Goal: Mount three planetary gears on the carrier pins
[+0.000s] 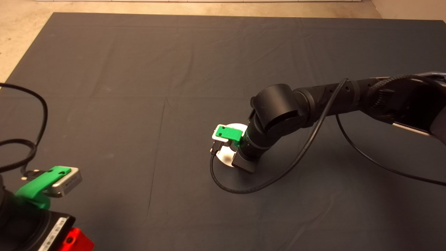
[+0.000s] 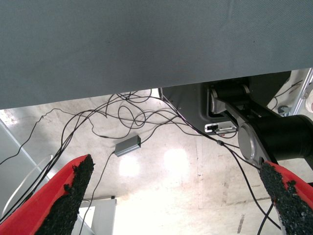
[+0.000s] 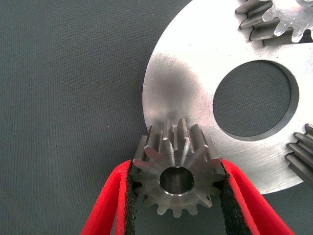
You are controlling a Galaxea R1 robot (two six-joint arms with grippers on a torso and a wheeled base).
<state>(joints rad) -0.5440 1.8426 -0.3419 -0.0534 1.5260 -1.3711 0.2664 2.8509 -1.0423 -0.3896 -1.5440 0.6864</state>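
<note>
1. The right hand (image 3: 174, 196) is closed on a small silvery steel toothed gear (image 3: 177, 177), its black pads (image 3: 131, 198) pressing opposite sides of the tooth ring. This leaves the round centre hole facing up and unobstructed, which the gear needs to slide over a peg.

2. The gear is held flat at the edge of the flat round silver disc with a big centre hole (image 3: 195, 63), overlapping the rim. No peg shows beneath it from the wrist view, so whether it is lined up with one cannot be told.

3. Two other toothed gears (image 3: 266, 22) (image 3: 301, 154) already sit on the disc, on either side of the centre hole, so this looks like the last of the three.

4. From above, the right arm covers most of the disc (image 1: 228, 158), which lies near the middle of the bench's dark mat (image 1: 139, 69).

5. The left hand (image 2: 176, 196) waits at the bench's lower left corner, fingers spread and holding nothing, with floor cables in its view, keeping clear of the work.
</note>
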